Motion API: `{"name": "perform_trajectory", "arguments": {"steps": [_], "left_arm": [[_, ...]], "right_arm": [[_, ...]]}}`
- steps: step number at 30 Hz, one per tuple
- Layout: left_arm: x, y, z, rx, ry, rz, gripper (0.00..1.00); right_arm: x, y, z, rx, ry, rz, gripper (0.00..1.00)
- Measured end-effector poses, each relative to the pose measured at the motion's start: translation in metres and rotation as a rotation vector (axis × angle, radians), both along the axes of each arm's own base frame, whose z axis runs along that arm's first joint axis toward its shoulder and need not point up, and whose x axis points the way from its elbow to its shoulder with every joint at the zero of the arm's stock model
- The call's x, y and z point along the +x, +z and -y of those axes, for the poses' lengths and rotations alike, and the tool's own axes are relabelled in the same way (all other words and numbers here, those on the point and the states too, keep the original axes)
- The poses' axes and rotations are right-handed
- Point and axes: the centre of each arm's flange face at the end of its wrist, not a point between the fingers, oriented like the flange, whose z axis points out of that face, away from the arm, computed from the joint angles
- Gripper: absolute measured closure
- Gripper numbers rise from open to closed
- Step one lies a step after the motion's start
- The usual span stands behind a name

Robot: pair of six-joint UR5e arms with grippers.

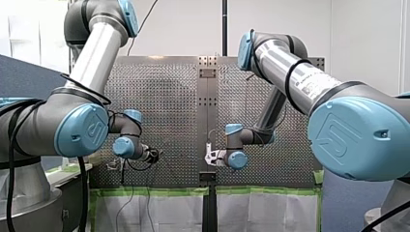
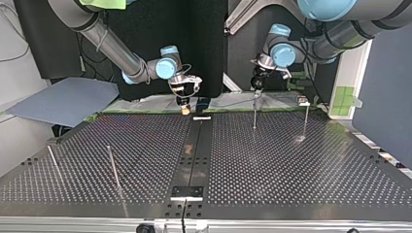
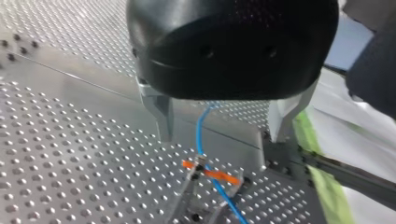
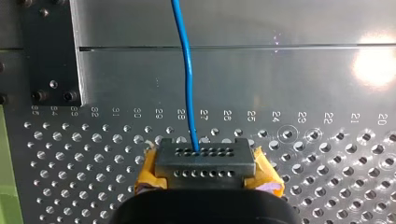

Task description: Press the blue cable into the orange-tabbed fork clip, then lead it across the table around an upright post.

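In the left wrist view my left gripper (image 3: 223,135) stands open, its two metal fingers (image 3: 164,116) far apart. The blue cable (image 3: 200,133) runs between them without touching either and passes down through the orange-tabbed fork clip (image 3: 210,173) just ahead on the perforated table. In the right wrist view my right gripper (image 4: 204,154), with yellow pads, is shut on the blue cable (image 4: 188,79), which leads straight away from it over the plate. In the top view my right gripper (image 2: 185,109) hangs at the table's far edge near the middle, and my left gripper (image 2: 256,89) is to its right.
Thin upright posts stand on the table in the top view: one (image 2: 254,112) under my left gripper, one (image 2: 306,121) further right, and two (image 2: 112,165) at the near left. A dark centre strip (image 2: 192,160) divides the plate.
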Motion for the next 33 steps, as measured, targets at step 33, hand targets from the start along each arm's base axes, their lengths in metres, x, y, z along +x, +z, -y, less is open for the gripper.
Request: {"name": "perform_trajectory", "arguments": {"steps": [33], "left_arm": [[-0.001, 0.014, 0.059, 0.102, 0.051, 0.154, 0.00]], "right_arm": [[-0.004, -0.013, 0.000, 0.013, -0.003, -0.009, 1.00]]}}
